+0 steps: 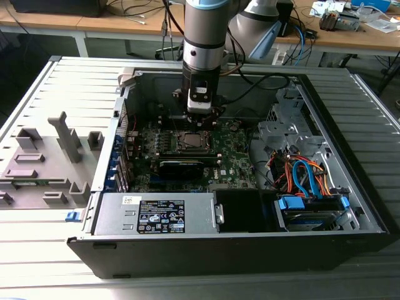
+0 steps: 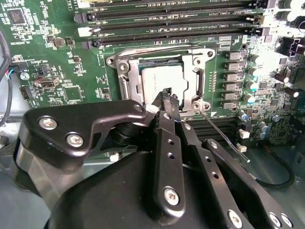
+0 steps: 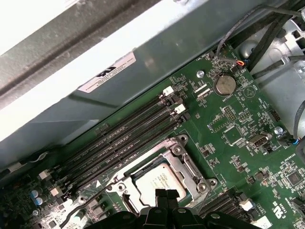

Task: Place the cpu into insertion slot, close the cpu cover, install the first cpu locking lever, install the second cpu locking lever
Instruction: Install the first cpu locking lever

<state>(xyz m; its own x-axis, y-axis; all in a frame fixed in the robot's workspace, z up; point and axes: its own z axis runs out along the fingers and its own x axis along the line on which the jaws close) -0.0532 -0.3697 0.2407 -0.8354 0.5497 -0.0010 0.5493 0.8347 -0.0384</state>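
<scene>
The cpu lies in the insertion slot, its silvery top showing through the window of the cpu cover. The cover lies flat over it. My gripper is shut with nothing between its fingers, and its tips sit just over the edge of the cover's window. One thin locking lever sticks out at a slant from a corner of the socket. Another thin rod runs along the socket's side by the memory slots.
The green board sits in an open computer case on a ribbed table. Long black memory slots run beside the socket. A power supply and cabled drive bay are nearer the camera. Grey fixtures stand at the exterior view's left.
</scene>
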